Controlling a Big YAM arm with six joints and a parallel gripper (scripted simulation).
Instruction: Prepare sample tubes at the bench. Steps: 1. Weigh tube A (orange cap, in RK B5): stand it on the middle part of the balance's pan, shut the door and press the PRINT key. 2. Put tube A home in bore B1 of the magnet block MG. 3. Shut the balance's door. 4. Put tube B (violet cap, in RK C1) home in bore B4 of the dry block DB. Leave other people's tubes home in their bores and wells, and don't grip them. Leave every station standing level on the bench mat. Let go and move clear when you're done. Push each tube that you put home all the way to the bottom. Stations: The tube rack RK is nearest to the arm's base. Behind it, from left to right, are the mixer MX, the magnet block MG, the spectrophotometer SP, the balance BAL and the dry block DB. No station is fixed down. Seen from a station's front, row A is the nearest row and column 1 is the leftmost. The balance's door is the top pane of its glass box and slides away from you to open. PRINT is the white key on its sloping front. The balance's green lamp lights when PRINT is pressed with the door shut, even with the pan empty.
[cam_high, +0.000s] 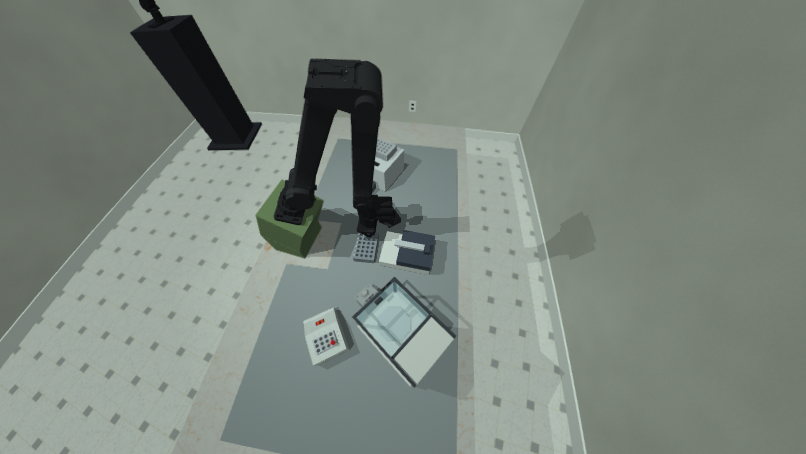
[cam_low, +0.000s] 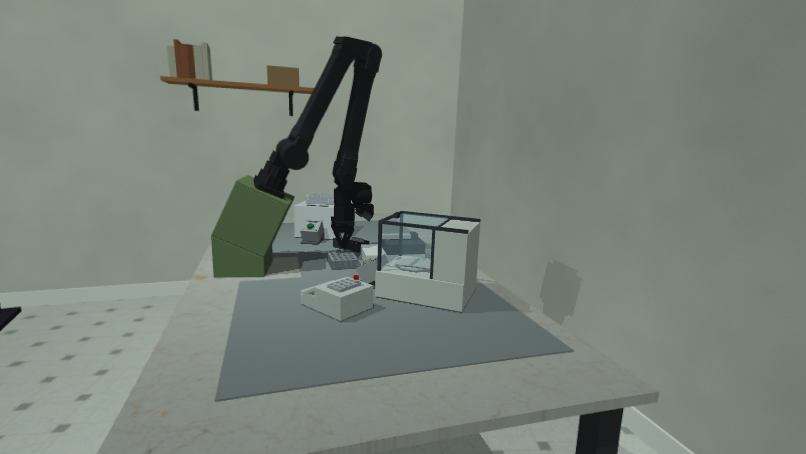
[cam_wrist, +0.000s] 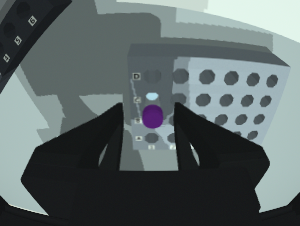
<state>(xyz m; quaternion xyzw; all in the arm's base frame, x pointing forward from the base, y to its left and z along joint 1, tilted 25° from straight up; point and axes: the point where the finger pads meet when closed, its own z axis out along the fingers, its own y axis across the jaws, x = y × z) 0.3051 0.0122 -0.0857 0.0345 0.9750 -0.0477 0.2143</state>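
Evidently in hand: step 4, I judge, with the violet-capped tube B (cam_wrist: 152, 116) the target; whether the earlier steps are done, I cannot tell.
Violet cap: upright at the column 1 end of the grey, many-holed tube rack (cam_high: 365, 248) (cam_low: 342, 259) (cam_wrist: 215, 90), seemingly in B1.
Black two-finger gripper (cam_high: 366, 232) (cam_low: 345, 243) (cam_wrist: 148, 110): over that end of the rack, fingers either side of the cap.
Jaws: released, parted partway, a gap showing on both sides of the cap; nothing grasped.
Next move: probably sink straight down, centred, then close on the cap.
Glass-boxed white balance (cam_high: 424, 349) (cam_low: 420, 288): top pane looks shut.
Risk: an off-centre descent could nudge the unfixed rack.
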